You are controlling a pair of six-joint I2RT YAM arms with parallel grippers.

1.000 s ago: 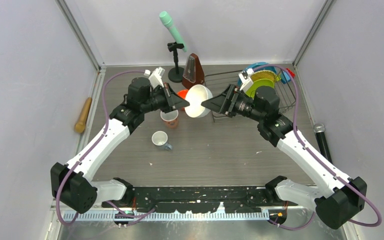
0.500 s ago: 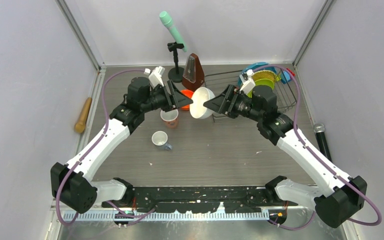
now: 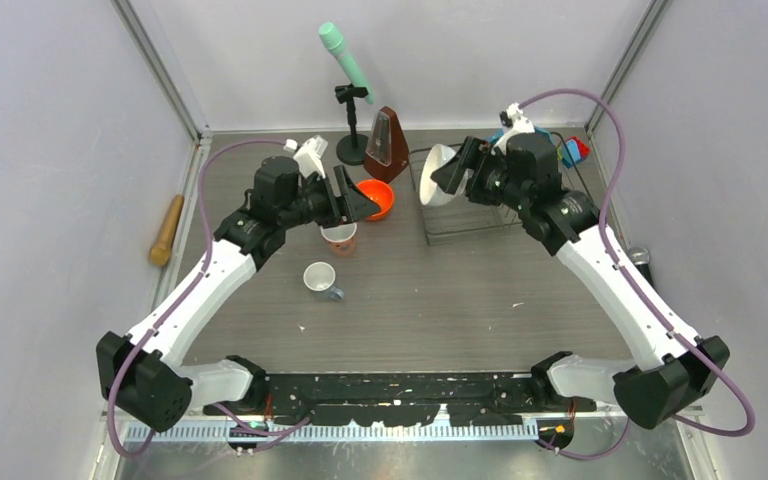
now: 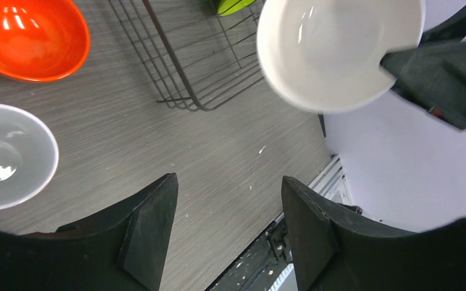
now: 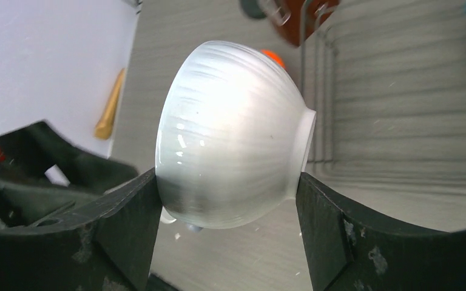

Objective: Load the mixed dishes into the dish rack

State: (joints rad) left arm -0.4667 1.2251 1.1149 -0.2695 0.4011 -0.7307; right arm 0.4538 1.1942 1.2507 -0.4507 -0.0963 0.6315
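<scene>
My right gripper [image 3: 447,172] is shut on the white bowl [image 3: 436,176], with its fingers on either side of the bowl [image 5: 230,133]. It holds the bowl tilted on its side, in the air over the left end of the grey wire dish rack [image 3: 465,222]. My left gripper [image 3: 360,203] is open and empty beside the orange bowl [image 3: 377,198], above the pinkish mug [image 3: 339,238]. The small mug with the blue handle [image 3: 321,280] stands nearer the front. A lime-green plate [image 4: 233,5] shows in the rack. The teal plate is partly hidden behind my right arm.
A brown metronome [image 3: 387,143] and a green microphone on its stand [image 3: 346,62] are behind the orange bowl. A wooden pestle [image 3: 167,230] lies outside the left rail and a black microphone [image 3: 642,265] at the right. Blue and red pieces [image 3: 573,150] sit at the rack's far right corner.
My left gripper opened and let go of the white bowl. My right gripper carried the bowl right and back, over the rack.
</scene>
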